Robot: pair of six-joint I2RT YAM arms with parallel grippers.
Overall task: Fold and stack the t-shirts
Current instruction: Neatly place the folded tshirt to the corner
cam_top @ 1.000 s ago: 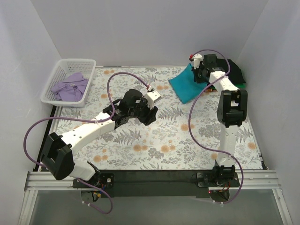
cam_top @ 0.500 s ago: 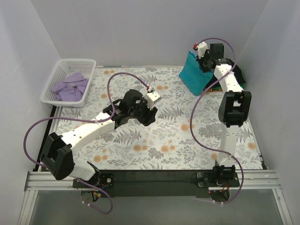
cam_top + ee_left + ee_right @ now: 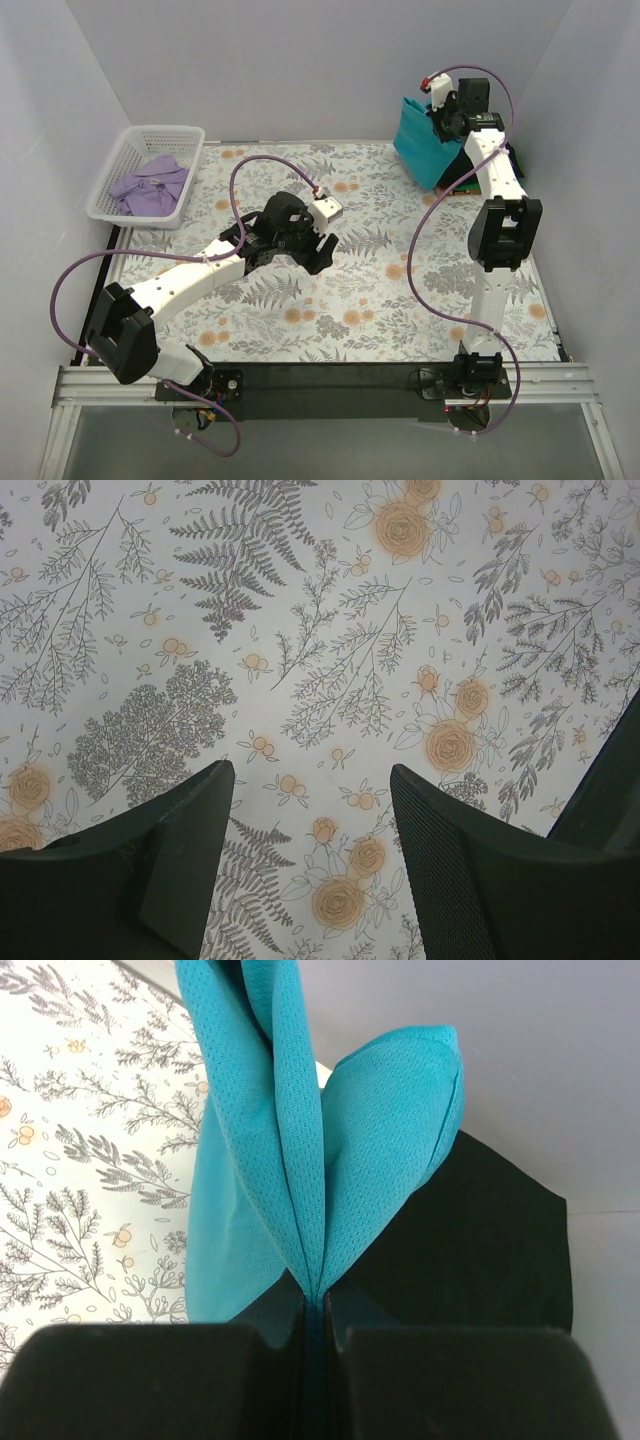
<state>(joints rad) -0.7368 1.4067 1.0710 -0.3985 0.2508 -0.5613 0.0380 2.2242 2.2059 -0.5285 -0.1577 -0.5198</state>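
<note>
**Q:** Location of the teal t-shirt (image 3: 428, 148)?
**A:** Far right corner of the bench (image 3: 380, 300). It hangs bunched from the right claw (image 3: 315, 1312), whose jaws are clamped on its fold. The black t-shirt (image 3: 470, 1240) lies beneath.
**Q:** Left claw (image 3: 310, 780)?
**A:** Jaws apart with nothing between them, above mid-bench.

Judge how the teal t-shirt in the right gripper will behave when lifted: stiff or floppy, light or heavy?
Probably floppy: the teal t-shirt droops in folds from the right gripper. Likely light: a narrow pinch holds it up.
</note>
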